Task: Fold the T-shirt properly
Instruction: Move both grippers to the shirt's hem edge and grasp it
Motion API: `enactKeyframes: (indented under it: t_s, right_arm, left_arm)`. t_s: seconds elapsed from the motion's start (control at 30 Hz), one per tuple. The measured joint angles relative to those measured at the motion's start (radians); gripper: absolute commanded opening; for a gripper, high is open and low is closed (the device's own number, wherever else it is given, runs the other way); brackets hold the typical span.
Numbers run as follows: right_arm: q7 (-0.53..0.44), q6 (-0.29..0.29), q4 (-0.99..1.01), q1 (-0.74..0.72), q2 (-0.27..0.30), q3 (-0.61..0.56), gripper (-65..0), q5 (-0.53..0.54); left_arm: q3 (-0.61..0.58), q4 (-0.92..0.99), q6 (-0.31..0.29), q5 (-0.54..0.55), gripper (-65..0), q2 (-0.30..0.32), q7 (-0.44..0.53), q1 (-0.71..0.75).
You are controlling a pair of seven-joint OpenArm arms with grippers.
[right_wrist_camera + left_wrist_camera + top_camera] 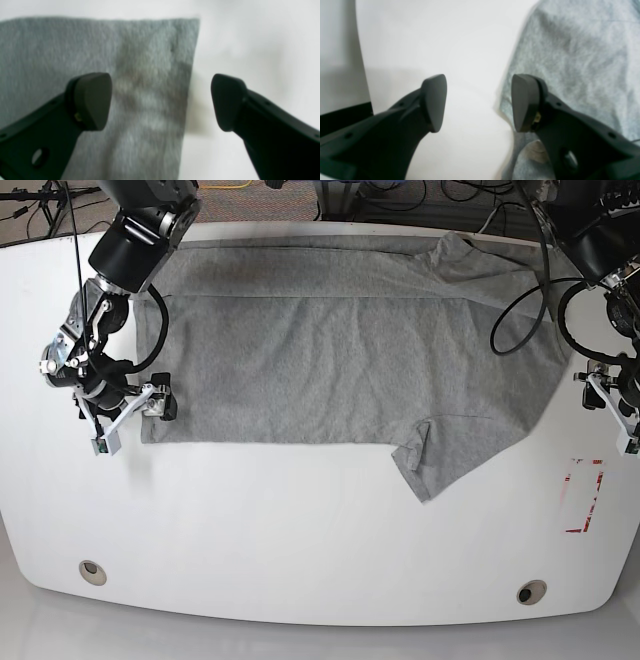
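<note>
The T-shirt (330, 360) lies spread flat across the upper middle of the white surface (300, 540), one sleeve jutting toward the lower centre. At the frame's left, the right hand (128, 416) gapes wide astride the shirt's lower corner, grasping nothing. At the right edge, the left hand (478, 102) stands released over the shirt's border.
</note>
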State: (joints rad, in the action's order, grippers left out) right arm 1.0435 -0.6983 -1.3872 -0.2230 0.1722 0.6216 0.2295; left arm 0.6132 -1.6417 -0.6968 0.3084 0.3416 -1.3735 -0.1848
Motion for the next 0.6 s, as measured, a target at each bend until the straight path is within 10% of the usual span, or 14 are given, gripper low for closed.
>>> enactKeyframes:
  t_s: [0.6]
  right_arm:
    - [-0.385,0.004,0.361,-0.071,0.053,-0.142,-7.5,0.014]
  left_arm:
    - [0.003,0.015,0.0,-0.006,-26.8,-0.037,0.031,0.002]
